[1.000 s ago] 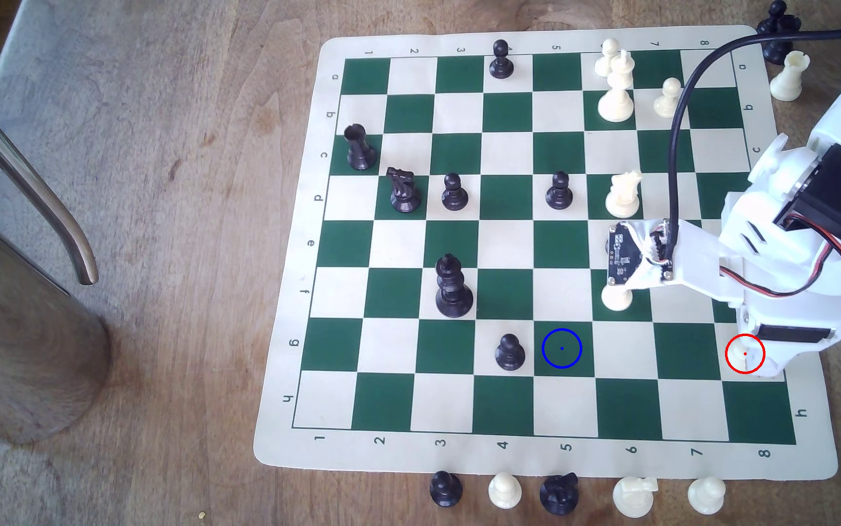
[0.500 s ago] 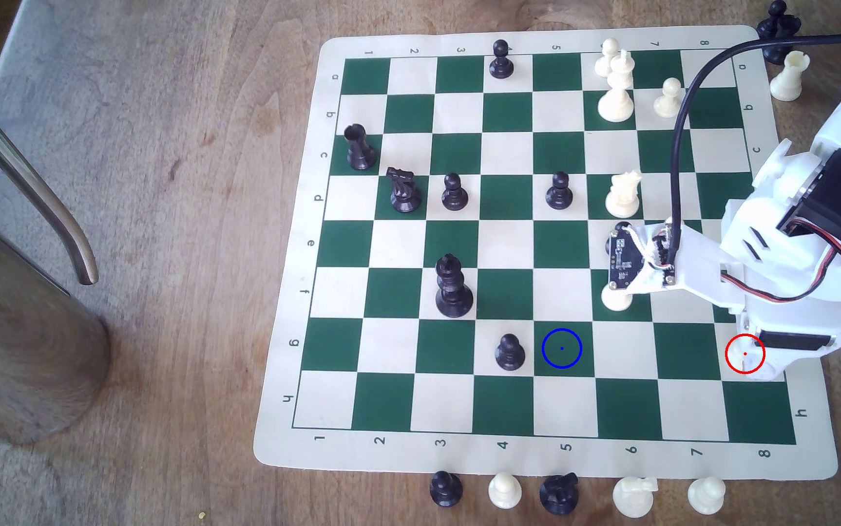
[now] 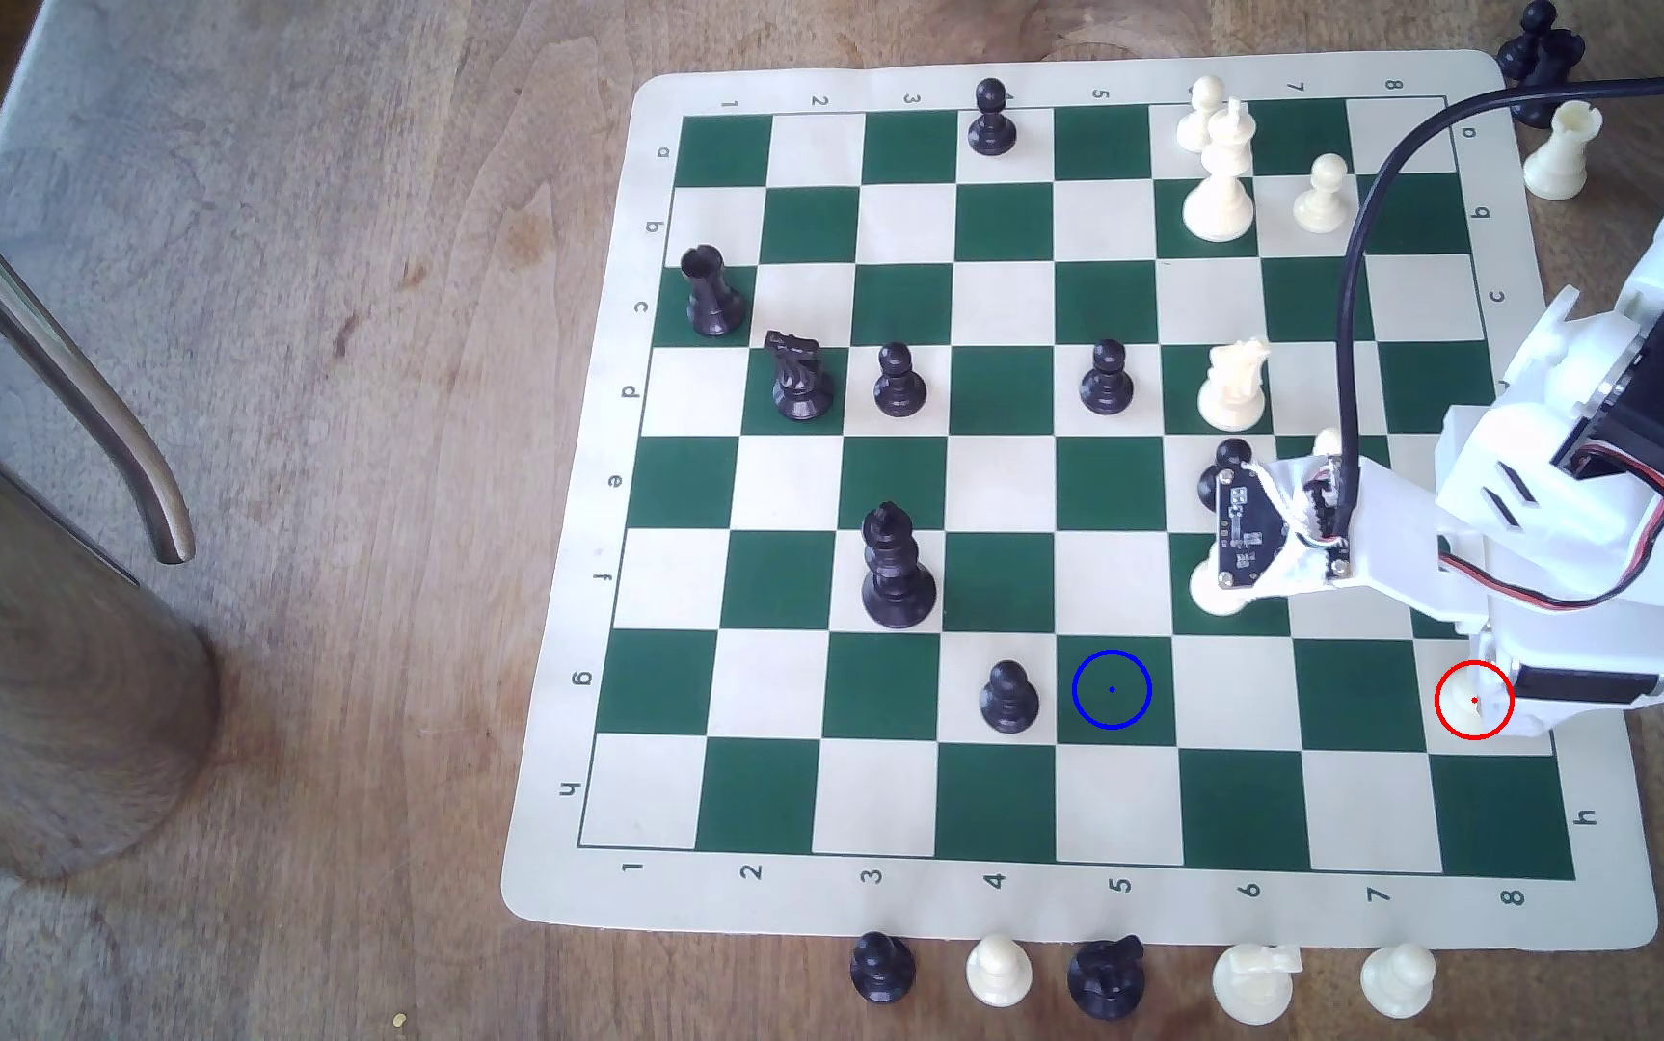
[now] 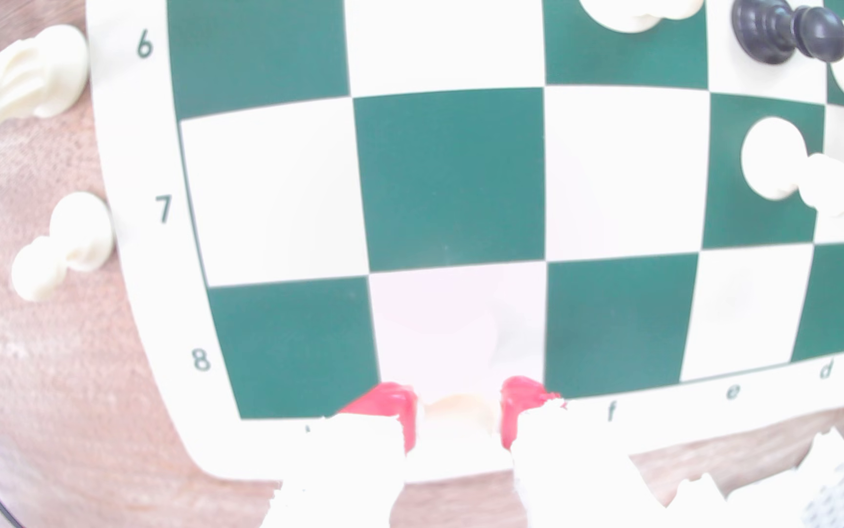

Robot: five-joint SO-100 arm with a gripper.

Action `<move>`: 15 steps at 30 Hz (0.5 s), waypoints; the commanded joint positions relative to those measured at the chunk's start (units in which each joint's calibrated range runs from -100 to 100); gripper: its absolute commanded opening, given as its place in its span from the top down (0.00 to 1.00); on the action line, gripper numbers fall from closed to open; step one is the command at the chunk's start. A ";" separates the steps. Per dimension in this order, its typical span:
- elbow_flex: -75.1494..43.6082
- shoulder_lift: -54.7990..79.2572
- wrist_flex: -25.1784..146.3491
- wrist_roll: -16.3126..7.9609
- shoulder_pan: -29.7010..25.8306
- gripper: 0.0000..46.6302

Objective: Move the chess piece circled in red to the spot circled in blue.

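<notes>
Pawn (image 4: 456, 414) pinched between red fingertips (image 4: 389, 406) — jaws clamped low for lifting, blue-ringed square (image 3: 1111, 689) waiting toward nine o'clock.

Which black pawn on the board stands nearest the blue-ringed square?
The black pawn on the cream square directly to the exterior view's left of the blue-ringed square; the others stand rows away.

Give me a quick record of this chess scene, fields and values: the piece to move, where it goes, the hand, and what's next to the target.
piece to move: cream pawn, mostly hidden under the arm in the exterior view
hand: red-tipped fingers either side of the pawn; contact unclear
target: blue-ringed green square, vacant
beside target: black pawn on the next square, on the exterior view's left
task status: pawn not yet moved
</notes>
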 commanded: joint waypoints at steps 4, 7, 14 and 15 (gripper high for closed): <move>-13.22 -2.83 11.83 2.34 2.33 0.99; -19.74 -1.81 15.85 3.76 4.52 0.99; -34.61 7.87 18.96 6.15 8.35 0.99; -36.52 9.40 18.96 6.20 8.59 0.99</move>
